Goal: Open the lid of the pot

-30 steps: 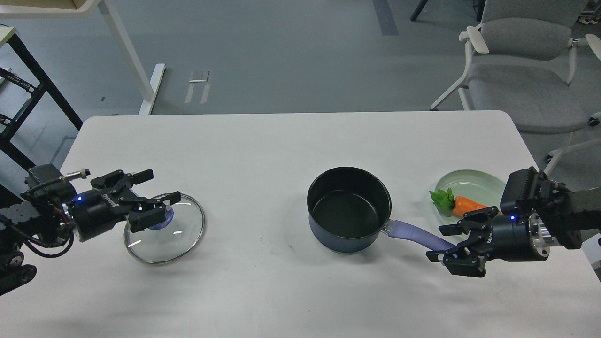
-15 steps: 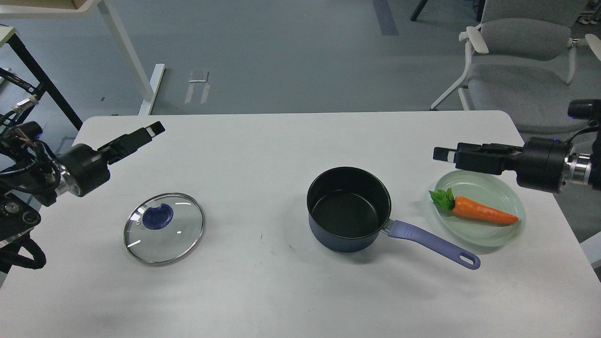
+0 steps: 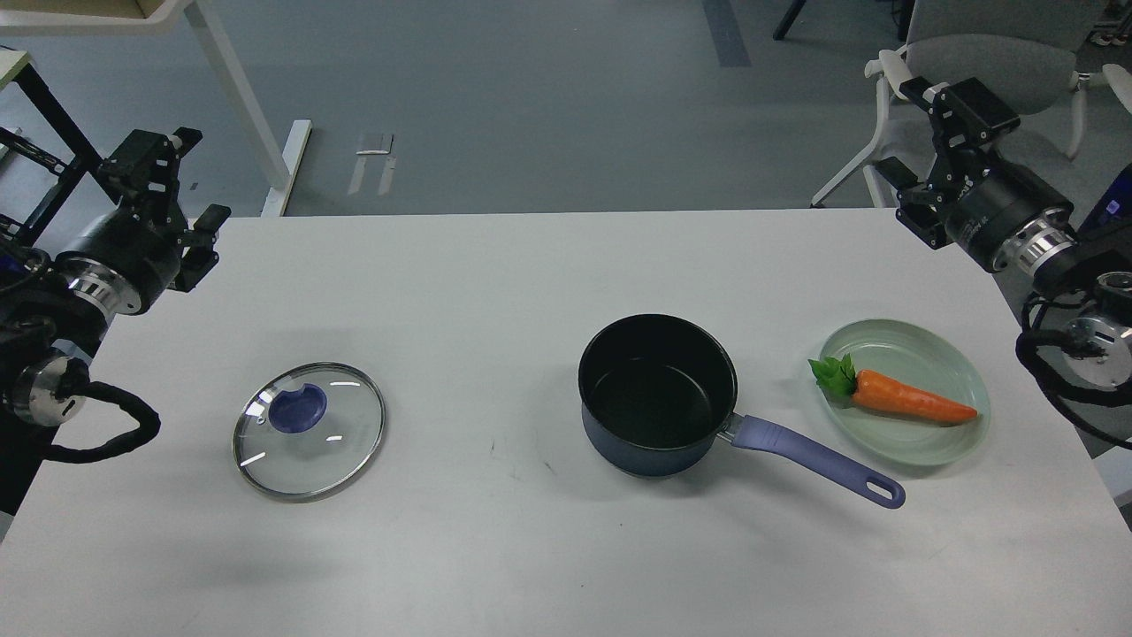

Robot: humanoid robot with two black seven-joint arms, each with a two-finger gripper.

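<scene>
The round glass lid [image 3: 309,431] with its steel rim and blue knob lies flat on the white table [image 3: 495,265], lower left of the frame, well apart from the dark blue saucepan [image 3: 657,395] sitting open at centre right, its lilac handle angling toward the lower right. Judged from that, the lid is off and the job looks done. At the upper left edge the left gripper [image 3: 177,190] is raised clear of the tabletop, its fingers spread and holding nothing. At the upper right, the right gripper [image 3: 933,133] is lifted too, out over the table's far corner, fingers parted and empty. Right of the pot, an orange carrot with green leaves [image 3: 893,395] rests on a pale green plate [image 3: 937,345], untouched. What's left, I'd say, is parking cleanly: both arms should stay high and wide, so no elbow sweeps the lid's rim or clips that long handle. The lid sits stable on its rim, knob up; no need to touch it again.
</scene>
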